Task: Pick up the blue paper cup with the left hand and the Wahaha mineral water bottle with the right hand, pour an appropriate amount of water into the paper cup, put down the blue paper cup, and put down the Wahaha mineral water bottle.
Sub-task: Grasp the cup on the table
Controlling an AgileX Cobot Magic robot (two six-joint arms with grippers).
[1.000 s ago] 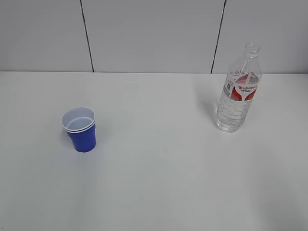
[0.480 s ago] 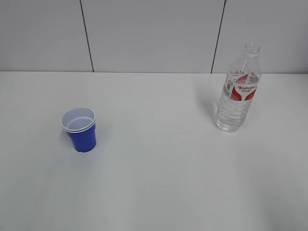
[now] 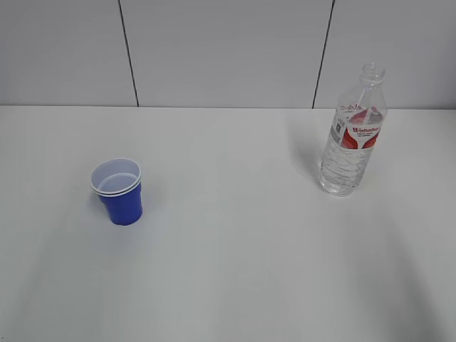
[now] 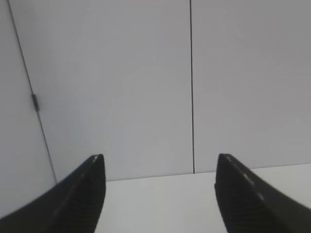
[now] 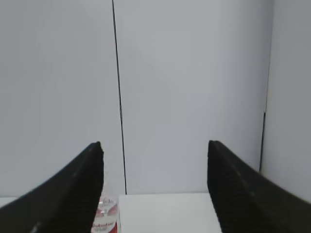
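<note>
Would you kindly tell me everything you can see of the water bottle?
The Wahaha mineral water bottle is tall, clear, ribbed plastic with a red-and-white label band below its shoulder and a narrow open neck without a cap. It stands upright on the white table, far right, near the wall, well apart from the cup. Nothing touches it. The right wrist view shows only its top, low between the fingers.

White table point(image 3: 228, 285) carries blue paper cup point(image 3: 121, 196) (upright) and Wahaha mineral water bottle point(image 3: 351, 139).
</note>
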